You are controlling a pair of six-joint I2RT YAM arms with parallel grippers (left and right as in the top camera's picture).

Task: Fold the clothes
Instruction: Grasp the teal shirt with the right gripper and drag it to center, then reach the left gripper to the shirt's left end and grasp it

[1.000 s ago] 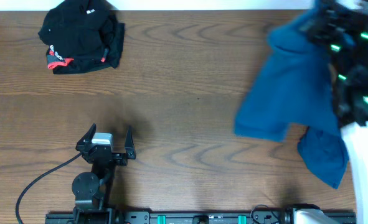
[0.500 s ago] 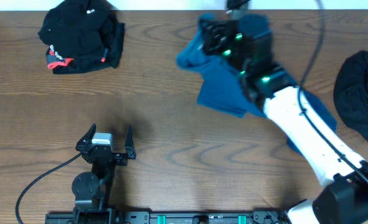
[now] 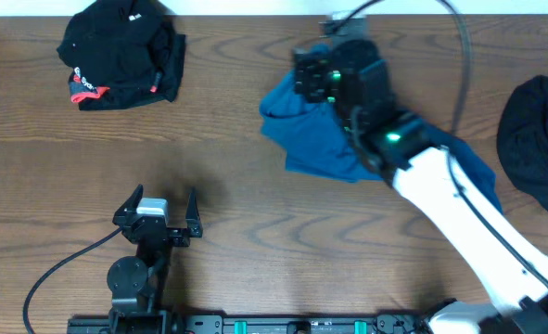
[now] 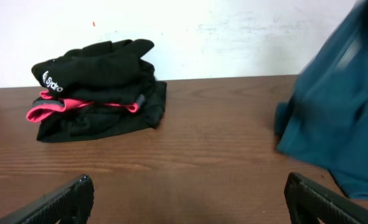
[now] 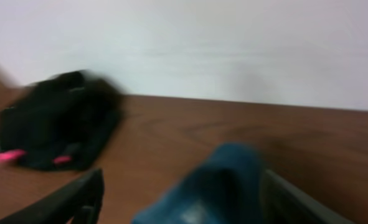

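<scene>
A blue garment (image 3: pixel 315 139) lies crumpled at the back middle of the table, trailing to the right under my right arm. It also shows in the left wrist view (image 4: pixel 339 118). My right gripper (image 3: pixel 297 88) hovers over its far left corner, pointing to the back. In the right wrist view, that gripper (image 5: pixel 184 199) has its jaws wide apart, and a blurred fold of the blue garment (image 5: pixel 221 186) sits loose between them. My left gripper (image 3: pixel 162 198) rests open near the front left, with nothing but bare wood between its fingers (image 4: pixel 65 199).
A folded black garment with red trim (image 3: pixel 121 56) sits at the back left corner, seen also in the left wrist view (image 4: pixel 99 87) and the right wrist view (image 5: pixel 56 121). Another dark garment (image 3: pixel 538 139) lies at the right edge. A black cable (image 3: pixel 60 269) runs from the left arm.
The right arm swung from the far right to the back middle, carrying the blue garment along. Its jaws then spread apart and the garment settled onto the table. The left arm stayed still.
</scene>
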